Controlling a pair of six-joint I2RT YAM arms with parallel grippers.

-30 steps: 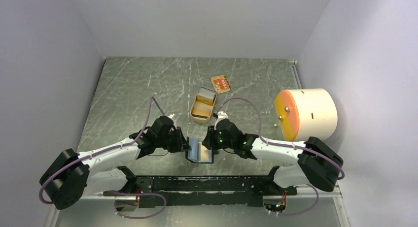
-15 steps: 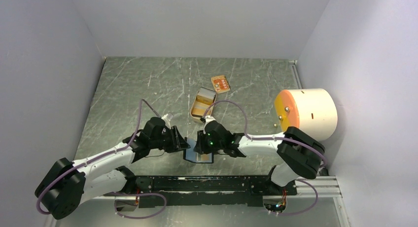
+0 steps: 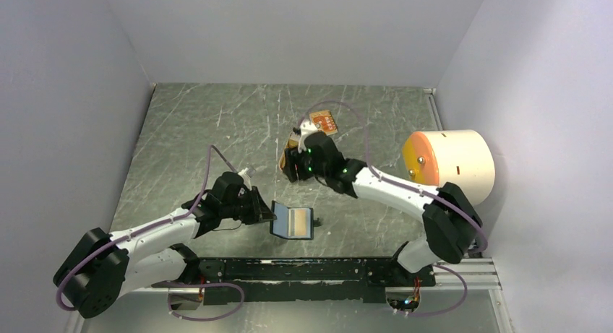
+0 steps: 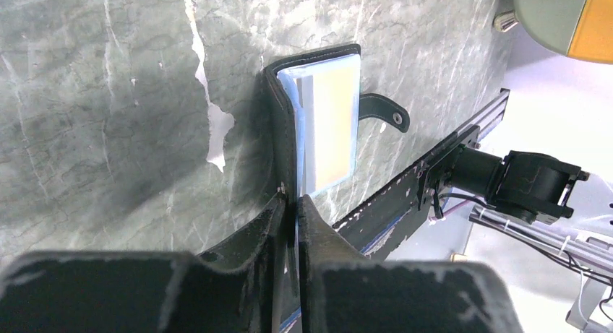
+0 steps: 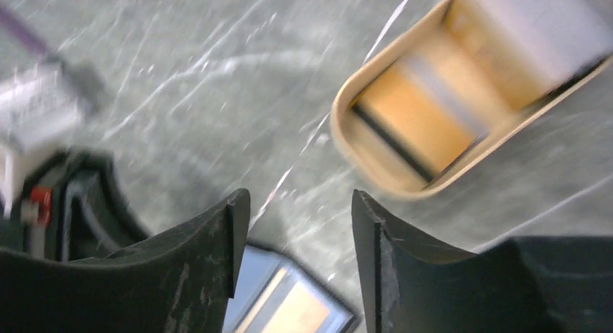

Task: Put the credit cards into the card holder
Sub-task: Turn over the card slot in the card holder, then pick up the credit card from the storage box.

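Holder (image 3: 292, 222) gapes because my left gripper (image 4: 293, 203) clamps its cover, freeing my right gripper (image 5: 296, 203), open and empty, over the tin (image 5: 434, 109).

Open tan tin (image 5: 344, 134); white orange-faced drum (image 3: 455, 167) far right.

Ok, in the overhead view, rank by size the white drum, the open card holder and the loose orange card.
Largest to smallest: white drum, clearly; then card holder; then orange card, somewhat smaller.
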